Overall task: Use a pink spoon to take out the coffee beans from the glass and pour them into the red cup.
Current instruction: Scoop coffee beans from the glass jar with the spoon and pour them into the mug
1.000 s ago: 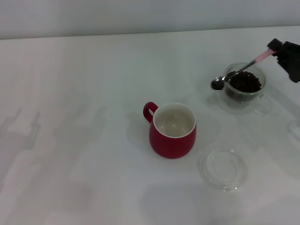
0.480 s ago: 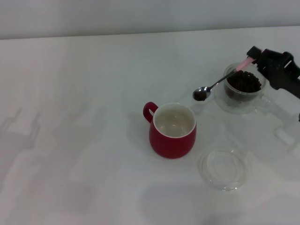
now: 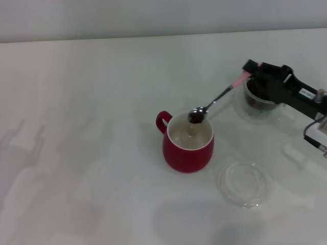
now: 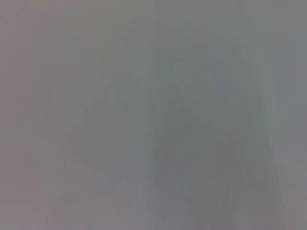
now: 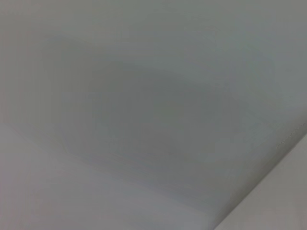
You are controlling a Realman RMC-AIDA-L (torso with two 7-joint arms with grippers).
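The pink spoon is gripped at the far end of its pale handle by the right hand, closed on it at the upper right of the head view, just in front of the glass. The spoon's long axis runs down and to the left from that grip, so its metal bowl is held over the far rim of the red cup, which stands at the centre of the frame with its loop handle turned to the upper left. A small dark load of coffee beans is seen in the spoon's bowl; more beans are partly visible in the glass behind the arm. The cup's white inside looks bare of beans, so the pouring step is judged not yet done. The coming move is judged to turn on a roll of the handle about its long axis, with the bowl brought a little farther over the cup's mouth so that nothing falls on the desk. A flat clear dish lies at the lower right of the cup, apart from it, and wide open room is left on the frame's left side. The left hand is not seen in any view, and the wrist views show only a plain grey surface.
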